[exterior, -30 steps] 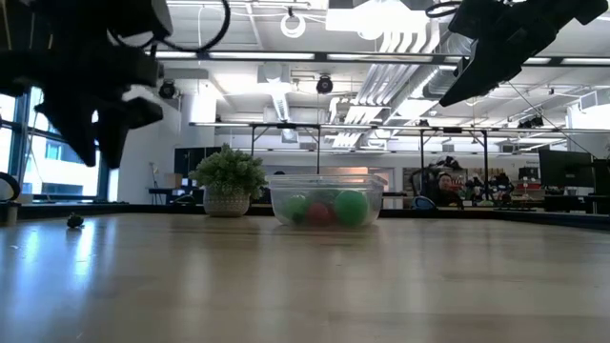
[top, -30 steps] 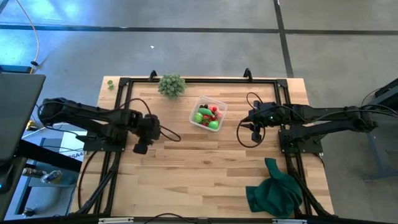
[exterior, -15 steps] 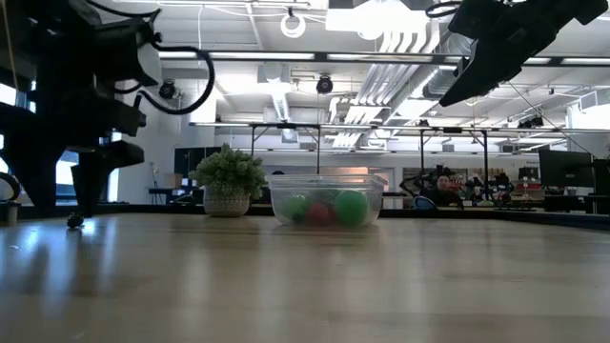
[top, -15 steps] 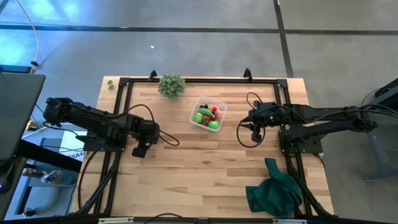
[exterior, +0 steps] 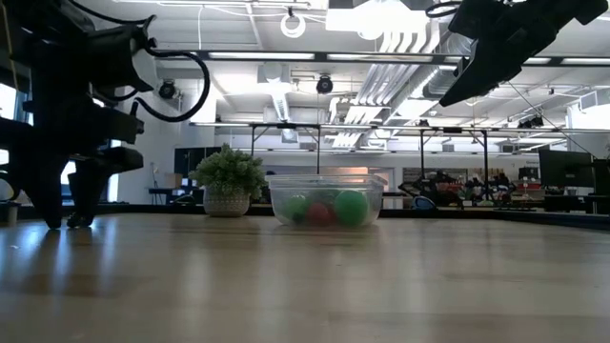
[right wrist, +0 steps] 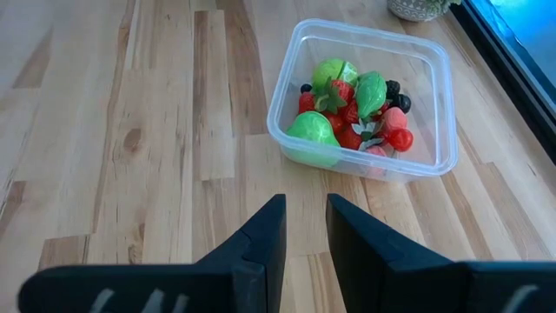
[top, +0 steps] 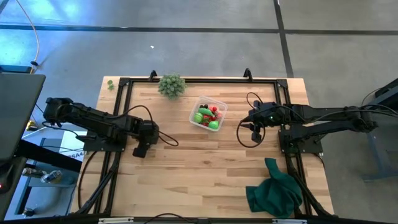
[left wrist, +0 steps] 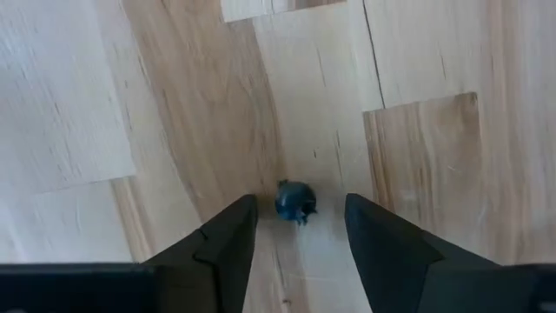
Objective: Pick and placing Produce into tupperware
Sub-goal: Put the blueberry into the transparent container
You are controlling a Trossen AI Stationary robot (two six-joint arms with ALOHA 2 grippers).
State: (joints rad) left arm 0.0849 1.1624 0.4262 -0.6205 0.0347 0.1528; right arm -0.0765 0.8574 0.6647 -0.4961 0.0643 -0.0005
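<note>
Produce (right wrist: 347, 109): red, green, dark pieces filling clear tupperware (right wrist: 434, 104).

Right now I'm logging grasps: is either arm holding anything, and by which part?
Nothing is held. The left gripper has its jaws open either side of a dark berry on the table; the right gripper is empty.
</note>
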